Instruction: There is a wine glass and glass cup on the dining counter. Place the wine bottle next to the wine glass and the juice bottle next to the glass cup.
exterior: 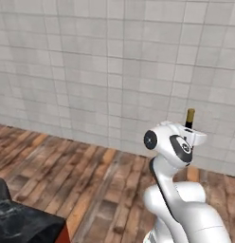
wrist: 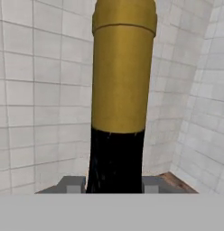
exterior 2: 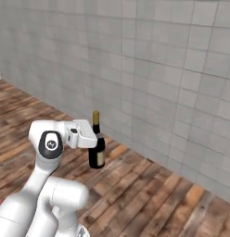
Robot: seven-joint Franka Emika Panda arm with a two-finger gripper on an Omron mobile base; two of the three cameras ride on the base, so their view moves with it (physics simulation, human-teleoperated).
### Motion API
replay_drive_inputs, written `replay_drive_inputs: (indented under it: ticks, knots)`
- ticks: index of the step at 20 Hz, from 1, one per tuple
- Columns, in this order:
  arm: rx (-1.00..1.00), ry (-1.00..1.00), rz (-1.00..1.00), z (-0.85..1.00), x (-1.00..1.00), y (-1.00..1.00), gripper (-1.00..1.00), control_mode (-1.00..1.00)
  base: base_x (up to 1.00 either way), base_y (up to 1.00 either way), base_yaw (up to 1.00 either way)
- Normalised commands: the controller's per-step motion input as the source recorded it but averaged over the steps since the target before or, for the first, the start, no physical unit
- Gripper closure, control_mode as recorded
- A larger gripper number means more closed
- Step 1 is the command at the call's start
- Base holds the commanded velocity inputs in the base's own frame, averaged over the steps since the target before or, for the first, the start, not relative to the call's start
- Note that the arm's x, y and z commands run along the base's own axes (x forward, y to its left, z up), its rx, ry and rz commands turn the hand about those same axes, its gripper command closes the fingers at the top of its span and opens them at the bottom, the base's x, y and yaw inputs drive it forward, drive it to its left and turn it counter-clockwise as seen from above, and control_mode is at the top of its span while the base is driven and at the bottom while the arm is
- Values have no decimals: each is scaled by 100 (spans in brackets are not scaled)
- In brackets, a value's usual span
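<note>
You have the wine bottle [exterior 2: 96, 150] clamped in the claw [exterior 2: 91, 139], lifted clear of the wooden floor [exterior 2: 149, 194]. In the right base view it sits just left of the frame's centre: the black body hangs below the white hand, the gold-topped neck stands above it, and the bottle looks upright. In the left base view you see only the gold top [exterior: 190, 118] poking up behind the arm's upper joint, right of centre. In the hand view the bottle's neck [wrist: 120, 90] runs up the middle of the frame, gold foil above and black glass below, with a grey fingertip [wrist: 71, 185] tight against each side of the black part at the bottom edge. Behind the bottle stands the grey tiled wall [exterior 2: 172, 69], and the tiles meet the floor in a corner at the hand view's lower right. A dark marbled slab with a red side shows at the lower left corner of the left base view; it is probably the end of the dining table [exterior: 24, 223], though too little shows to be sure.
</note>
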Motion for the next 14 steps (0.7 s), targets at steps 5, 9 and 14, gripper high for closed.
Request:
replay_drive_inputs:
  ticks: [5, 9, 14]
  knots:
    - [0, 0, 0, 0, 0, 0, 100, 100, 61, -18, 52]
    - [0, 0, 0, 0, 0, 0, 100, 100, 53, -10, 64]
    - [0, 0, 0, 0, 0, 0, 100, 100, 46, -4, 73]
